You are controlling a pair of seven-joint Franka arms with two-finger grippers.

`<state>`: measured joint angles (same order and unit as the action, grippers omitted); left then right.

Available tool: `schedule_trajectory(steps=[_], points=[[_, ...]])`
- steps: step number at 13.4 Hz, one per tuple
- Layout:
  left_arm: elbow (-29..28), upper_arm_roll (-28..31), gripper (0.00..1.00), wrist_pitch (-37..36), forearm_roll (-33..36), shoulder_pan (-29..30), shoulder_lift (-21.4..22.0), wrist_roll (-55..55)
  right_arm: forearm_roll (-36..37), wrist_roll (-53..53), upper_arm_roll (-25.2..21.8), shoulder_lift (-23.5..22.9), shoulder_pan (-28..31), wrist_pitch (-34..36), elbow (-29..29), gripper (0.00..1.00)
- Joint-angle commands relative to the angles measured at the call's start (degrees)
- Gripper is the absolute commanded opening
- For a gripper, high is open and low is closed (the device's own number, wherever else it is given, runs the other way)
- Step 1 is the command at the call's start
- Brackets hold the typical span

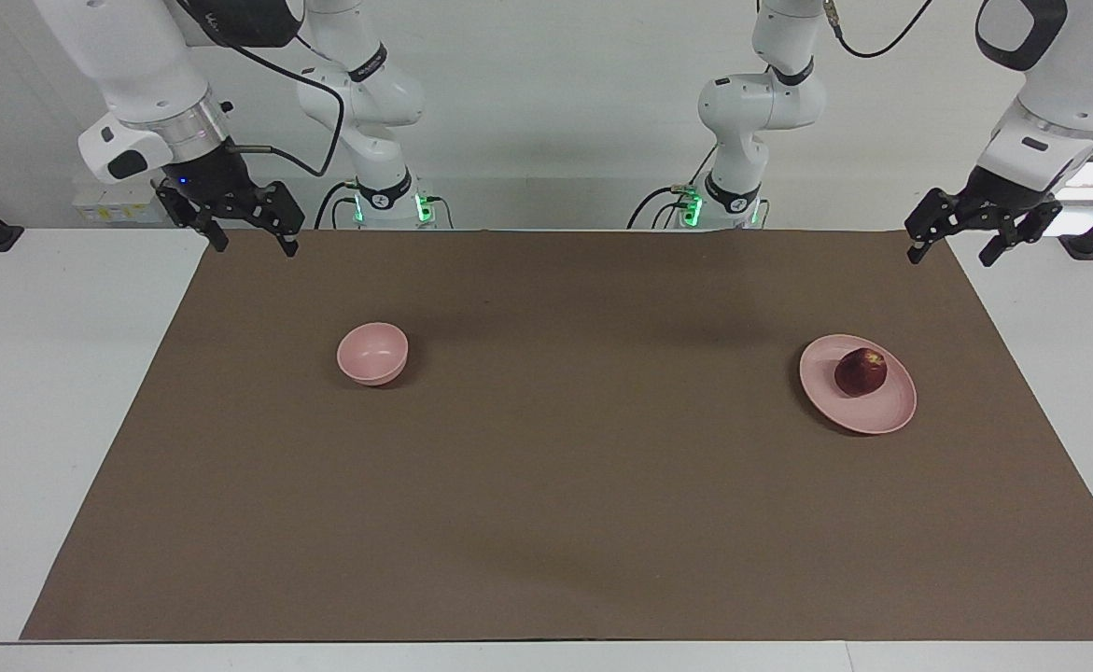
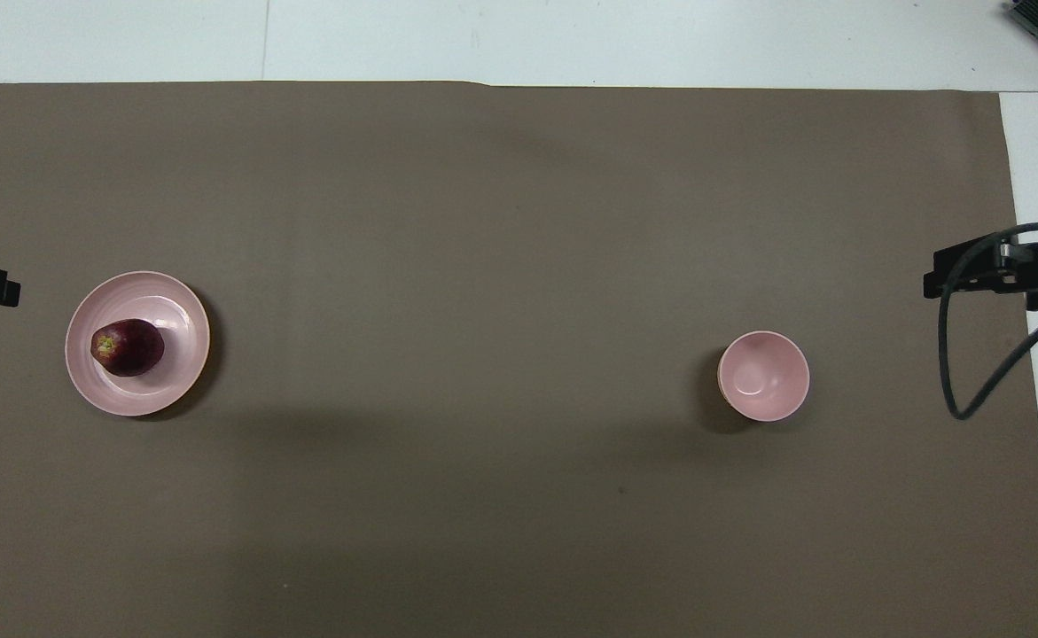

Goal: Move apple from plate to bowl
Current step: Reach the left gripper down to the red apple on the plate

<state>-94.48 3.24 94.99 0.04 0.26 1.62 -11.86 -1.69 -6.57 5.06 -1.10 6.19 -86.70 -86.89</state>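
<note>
Both arms are up high, the left one moving. The left hand [image 1: 961,245] hangs with fingers spread, holding nothing, over the brown mat's [image 1: 565,485] corner; the right hand [image 1: 247,238] does the same at its own corner. From overhead the left hand is mostly cut off. The apple [image 1: 861,371] sits on the plate [image 1: 891,411] toward the left arm's end of the tabletop [image 1: 33,373], well apart from the bowl [image 1: 372,353], with bare mat between.

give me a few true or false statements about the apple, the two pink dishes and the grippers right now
1. The small dark red apple lies on the flat pale pink plate. True.
2. The small deep pink bowl holds the apple. False: it is empty.
3. The left gripper grips the apple. False: it hangs open above the mat's corner.
4. The right gripper is open and holds nothing. True.
5. The plate sits toward the left arm's end of the table. True.
</note>
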Motion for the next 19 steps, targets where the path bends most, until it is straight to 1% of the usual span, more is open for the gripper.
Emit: schedule_trajectory(steps=[1,3,5,7,9,13,14,17,19], points=[[-3.78,0.53,1.00,3.09,-0.66,0.27,1.72,-2.82,-1.03,1.38,0.30,0.84,0.58,0.04,-0.57,1.00],[-5.62,0.53,1.00,4.05,-0.66,0.27,1.72,-2.82,-1.03,1.38,0.30,0.84,0.58,0.04,-0.57,1.00],[-5.98,0.53,1.00,5.55,-0.66,0.36,1.63,-3.00,-1.03,1.38,0.30,0.84,0.58,0.04,-0.57,1.00],[-8.51,0.53,1.00,6.78,-0.66,0.36,1.71,-3.00,-1.03,1.38,0.22,0.84,0.58,0.04,-0.57,1.00],[-13.16,0.71,1.00,10.63,-0.66,0.88,2.06,-2.91,-1.03,1.38,0.22,0.84,0.58,0.04,-0.57,1.00],[-21.08,0.71,1.00,22.93,-0.66,2.03,1.37,-2.91,-1.03,1.38,0.22,0.84,0.58,0.04,-0.57,1.00],[-21.97,0.71,1.00,25.39,-0.74,2.12,0.49,-2.91,-1.03,1.38,0.22,0.84,0.58,0.04,-0.57,1.00],[-23.20,0.62,1.00,31.20,-0.74,1.85,-5.21,-2.91,-1.03,1.38,0.22,0.84,0.58,0.04,-0.57,1.00],[-24.87,0.62,1.00,36.56,-0.83,1.94,-7.15,-3.00,-1.03,1.38,0.22,0.84,0.58,0.04,-0.57,1.00]])
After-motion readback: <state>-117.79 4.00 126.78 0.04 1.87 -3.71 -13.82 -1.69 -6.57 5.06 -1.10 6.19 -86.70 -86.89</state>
